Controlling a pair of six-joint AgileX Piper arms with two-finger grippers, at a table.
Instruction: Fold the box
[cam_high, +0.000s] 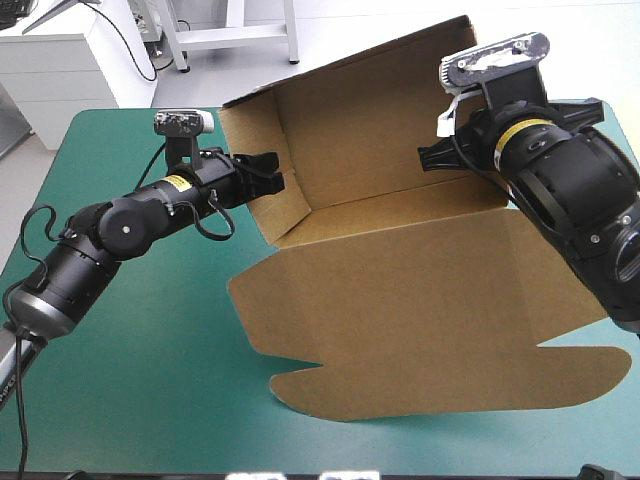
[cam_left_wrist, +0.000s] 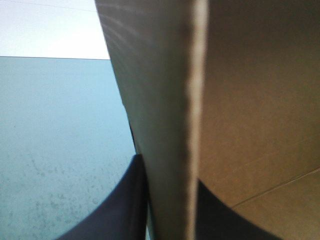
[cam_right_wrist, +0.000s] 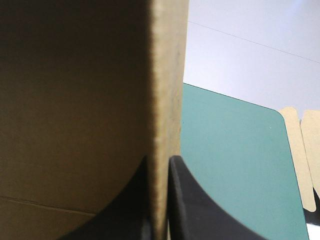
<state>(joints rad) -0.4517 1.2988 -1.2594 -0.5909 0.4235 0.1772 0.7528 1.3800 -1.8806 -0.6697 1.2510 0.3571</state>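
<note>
Box (cam_high: 420, 300) part-raised — left fingers (cam_left_wrist: 120, 210) and right fingers (cam_right_wrist: 195, 205) each clamped on a wall

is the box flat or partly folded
Partly folded: the box has walls raised, pinched by the left gripper and right gripper; its front lies flat.

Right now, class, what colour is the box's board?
The box is plain brown, clearest in the high view.

A bench with a round-cornered teal-green cover (cam_high: 150, 380) stands on a pale grey floor (cam_high: 400, 30). Beyond its far left corner sits a low white cabinet (cam_high: 50, 60), and beside that a white metal-legged stand (cam_high: 290, 30). The light is bright and even.
</note>
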